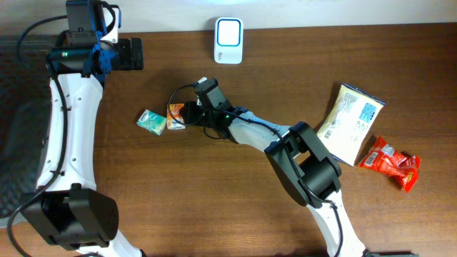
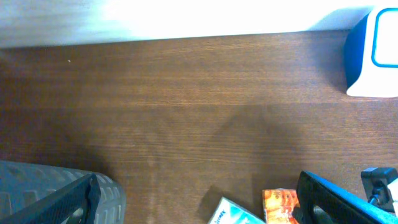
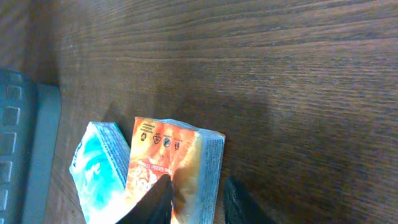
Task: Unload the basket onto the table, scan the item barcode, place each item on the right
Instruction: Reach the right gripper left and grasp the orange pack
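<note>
I am at the pick-up step: the item has to be off the worktop (image 1: pixel 214 207) before any barcode can be shown to the scanner (image 1: pixel 228 31), which stands at the far edge, well apart from where I am working. My right end effector (image 3: pixel 196 198) is down at the orange packet (image 3: pixel 174 155), which lies flat near the middle of the worktop, touching the teal packet (image 3: pixel 99 165) on its left side. The fingers stand narrow, one over the packet's printed face and one just off its side edge, and the packet's end fills the gap between them. I read that as the fingers being placed to grip the orange packet, though I can't judge how firm any hold on it is, and the packet is not yet lifted. My left end effector (image 2: pixel 199 180) is spread fully wide at the back left corner, holding nothing and touching nothing. Once I'm sure of the grip, I judge I need a straight lift so the teal packet isn't dragged along, then a carry toward the scanner, turning the wrist until the barcode faces its window. I can't see a barcode on the side now showing, so it may sit underneath and need a flip. A thin foil packet pinched by one end could sag or slip, so I'd go slowly.
</note>
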`<state>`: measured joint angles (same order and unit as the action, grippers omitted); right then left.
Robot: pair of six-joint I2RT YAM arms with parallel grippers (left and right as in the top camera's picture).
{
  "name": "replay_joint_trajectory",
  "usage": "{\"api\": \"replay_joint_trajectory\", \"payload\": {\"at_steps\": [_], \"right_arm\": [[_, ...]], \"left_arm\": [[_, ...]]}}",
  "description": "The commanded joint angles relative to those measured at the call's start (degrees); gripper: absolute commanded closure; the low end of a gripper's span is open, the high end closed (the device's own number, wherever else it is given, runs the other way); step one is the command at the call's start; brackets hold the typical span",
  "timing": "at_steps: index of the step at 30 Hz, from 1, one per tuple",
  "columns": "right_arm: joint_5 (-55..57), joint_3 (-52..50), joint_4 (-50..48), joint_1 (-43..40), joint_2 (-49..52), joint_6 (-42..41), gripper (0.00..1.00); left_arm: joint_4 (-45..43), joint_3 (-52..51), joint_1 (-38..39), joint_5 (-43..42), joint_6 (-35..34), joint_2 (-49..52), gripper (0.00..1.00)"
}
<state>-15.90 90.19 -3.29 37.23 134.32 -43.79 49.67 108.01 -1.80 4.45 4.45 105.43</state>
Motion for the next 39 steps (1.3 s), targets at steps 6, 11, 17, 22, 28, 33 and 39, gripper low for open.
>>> {"api": "replay_joint_trajectory", "payload": {"at_steps": [6, 11, 17, 22, 28, 33, 39], "right_arm": [[-11.5, 0.2, 6.3, -1.8, 1.7, 4.6, 0.96], [-30.6, 0.2, 7.0, -9.7, 1.7, 4.5, 0.96], [-58.5, 0.2, 6.7, -20.2, 1.1, 8.4, 0.96], [-68.0, 0.2, 4.3, -24.6, -0.8, 9.0, 0.96], [-65.7, 0.2, 2.2, -27.2, -6.1, 8.1, 0.96], [-50.6, 0.6, 2.8, -28.3, -12.4, 7.4, 0.96], [-16.5, 15.0, 28.2, -25.9, -14.3, 21.6, 0.96]], "left_arm": [[-0.1, 0.1, 0.0, -0.6, -0.2, -1.2, 0.01], [-0.1, 0.1, 0.0, -0.6, -0.2, -1.2, 0.01], [-0.1, 0.1, 0.0, -0.6, -0.2, -1.2, 0.01], [-0.1, 0.1, 0.0, -0.6, -0.2, -1.2, 0.01], [-0.1, 0.1, 0.0, -0.6, -0.2, -1.2, 0.01], [-0.1, 0.1, 0.0, -0.6, -0.2, -1.2, 0.01], [-0.1, 0.1, 0.0, -0.6, -0.2, -1.2, 0.01]]}}
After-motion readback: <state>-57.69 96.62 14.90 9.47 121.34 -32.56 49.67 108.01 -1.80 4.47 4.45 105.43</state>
